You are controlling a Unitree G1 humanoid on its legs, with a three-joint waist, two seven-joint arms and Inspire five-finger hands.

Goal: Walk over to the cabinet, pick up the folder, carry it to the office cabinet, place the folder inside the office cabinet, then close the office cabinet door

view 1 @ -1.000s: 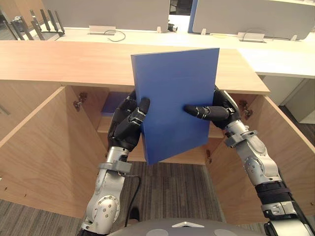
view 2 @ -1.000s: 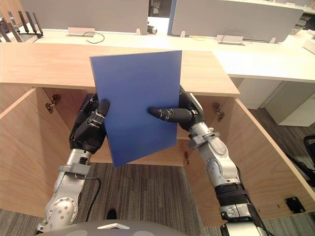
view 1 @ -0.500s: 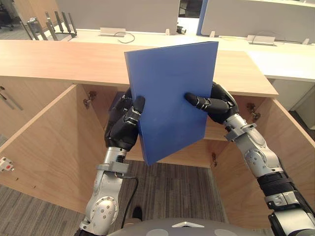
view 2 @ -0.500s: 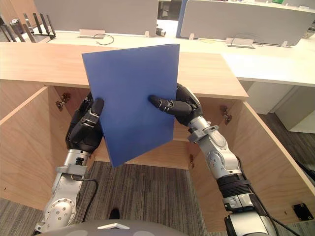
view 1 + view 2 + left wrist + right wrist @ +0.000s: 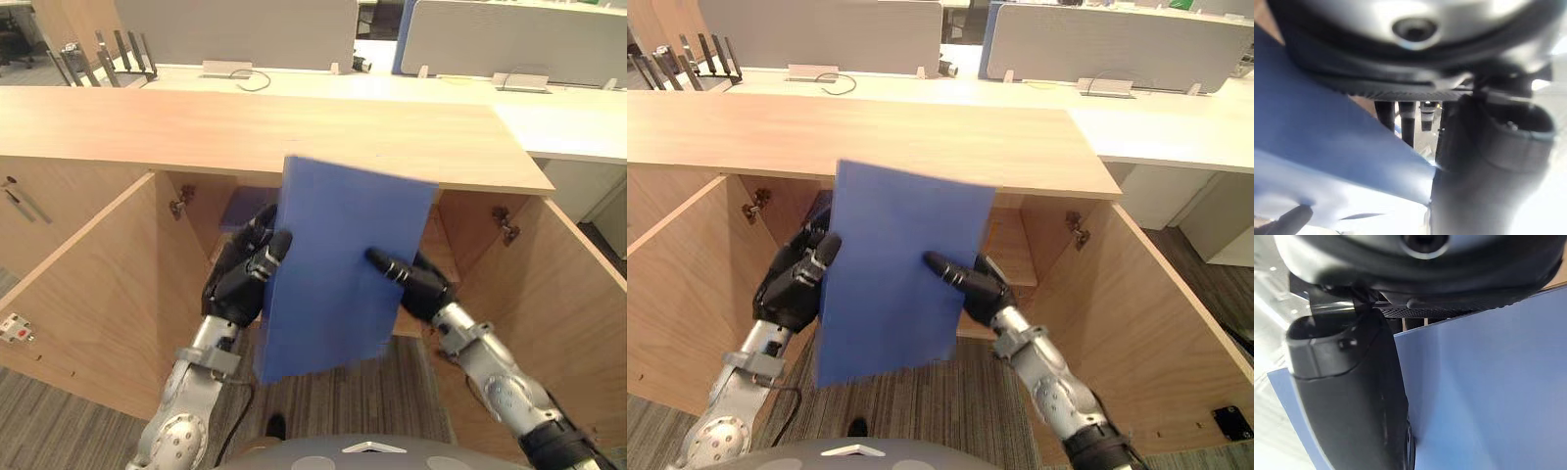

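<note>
**A:** so where's the folder [image 5: 343, 269] at?

**B:** plain blue and flat, upright, top tipped toward 1 o'clock. The left hand [image 5: 243, 279] pinches its 9 o'clock edge and the right hand [image 5: 416, 286] its 3 o'clock edge. It's right in front of the wooden office cabinet [image 5: 245, 122], left door [image 5: 88, 294] open toward 8, right door [image 5: 549, 294] toward 4.

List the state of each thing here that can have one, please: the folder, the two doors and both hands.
blue folder, closed, tilted, held in the air, not yet put away
left hand, shut on the folder's left edge
right hand, shut on the folder's right edge
left cabinet door, open
right cabinet door, open
</note>
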